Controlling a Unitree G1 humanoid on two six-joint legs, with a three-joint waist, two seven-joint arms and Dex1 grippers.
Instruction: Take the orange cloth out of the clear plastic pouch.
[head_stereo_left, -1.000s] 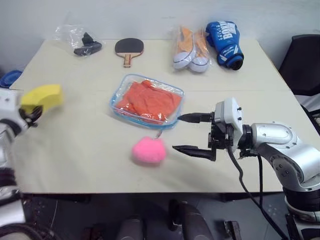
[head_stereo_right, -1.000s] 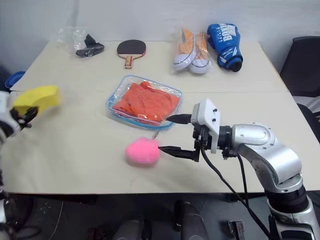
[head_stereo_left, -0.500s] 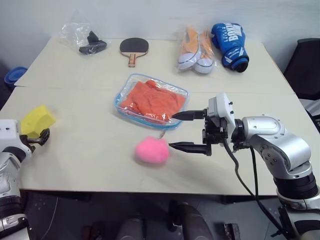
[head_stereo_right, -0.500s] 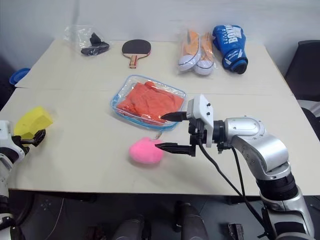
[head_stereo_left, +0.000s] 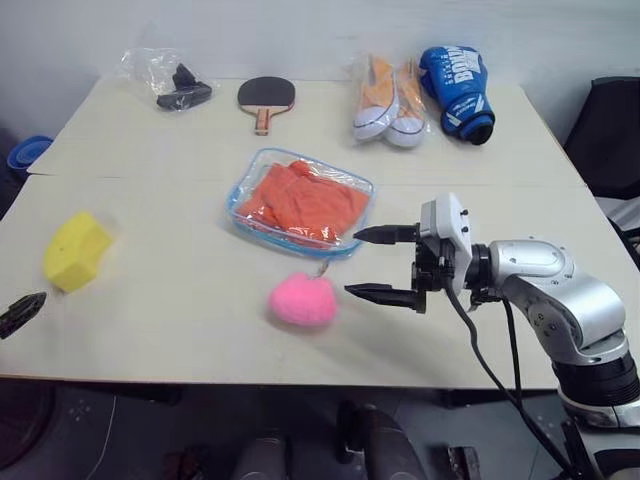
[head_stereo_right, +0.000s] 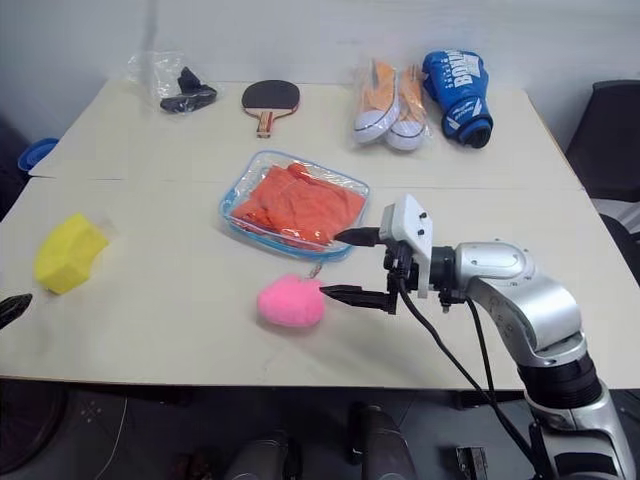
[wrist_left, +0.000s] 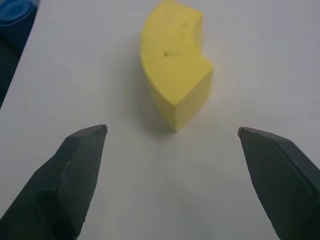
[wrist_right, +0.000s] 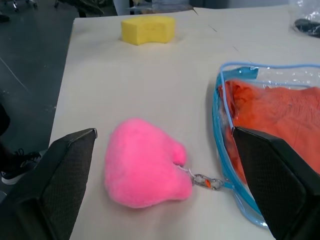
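**Orange cloth still sealed in the pouch at mid-table**

The wrinkled bright orange cloth (head_stereo_left: 303, 202) lies flat inside the clear rectangular plastic pouch with light blue edging (head_stereo_left: 247, 187), near the middle of the beige table (head_stereo_left: 180, 130). The pouch sits askew, its long axis running from the far left down toward the near right, its near right corner pointing at the right gripper.

A small metal clasp (wrist_right: 206, 182) at the pouch's near edge links it to a fluffy pink plush ball (head_stereo_left: 301, 301), which rests just in front of the pouch.

The right gripper (head_stereo_left: 380, 264) hovers just beside the pouch's right corner, its two black fingers spread wide and empty, aimed leftward; the lower finger tip is near the plush ball.

A curved yellow foam sponge (head_stereo_left: 73, 249) lies well apart by the left edge. The left gripper (wrist_left: 172, 137) faces it with fingers released and wide, holding nothing.

Along the far edge stand a wrinkly clear bag of black items (head_stereo_left: 172, 85), a black table-tennis paddle (head_stereo_left: 264, 97), bagged orange-and-white sneakers (head_stereo_left: 388, 98) and a blue boxing glove (head_stereo_left: 455, 88).
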